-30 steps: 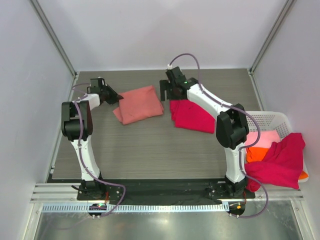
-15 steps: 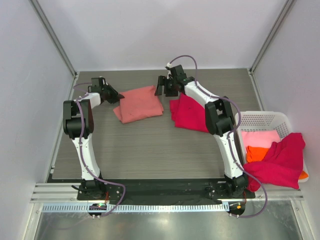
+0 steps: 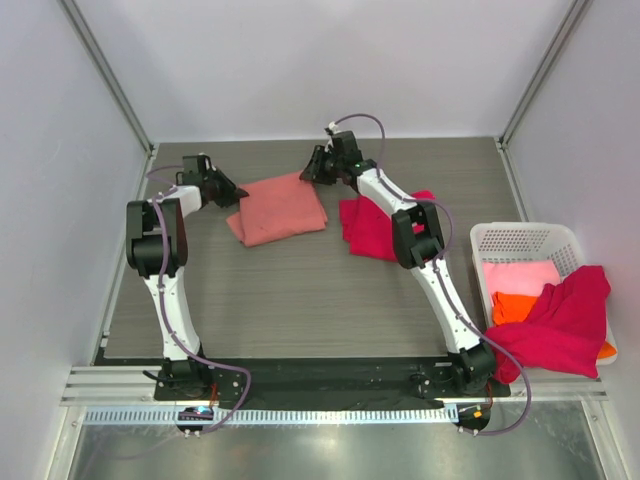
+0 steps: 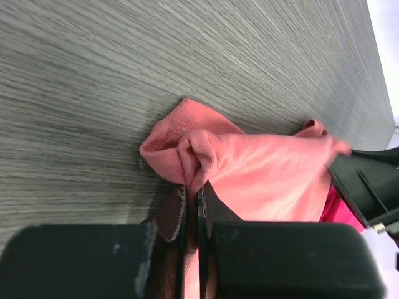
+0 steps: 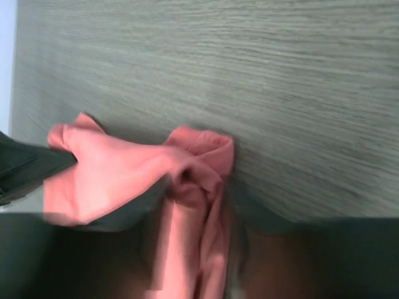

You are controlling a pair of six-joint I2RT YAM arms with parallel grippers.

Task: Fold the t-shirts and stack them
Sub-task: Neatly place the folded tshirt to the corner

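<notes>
Both jaws are at the salmon-pink t-shirt: left jaws closed on its left corner, right jaws still closing around its far right corner. It lies on the grey wood-grain worktop, beside a crimson t-shirt; white walls enclose the space.

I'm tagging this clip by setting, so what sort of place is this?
Probably a robotics lab cell, not a home. White walls on metal framing enclose a wood-grain table, a left arm and a right arm are bolted at its near edge, and a white basket holds t-shirts.
</notes>
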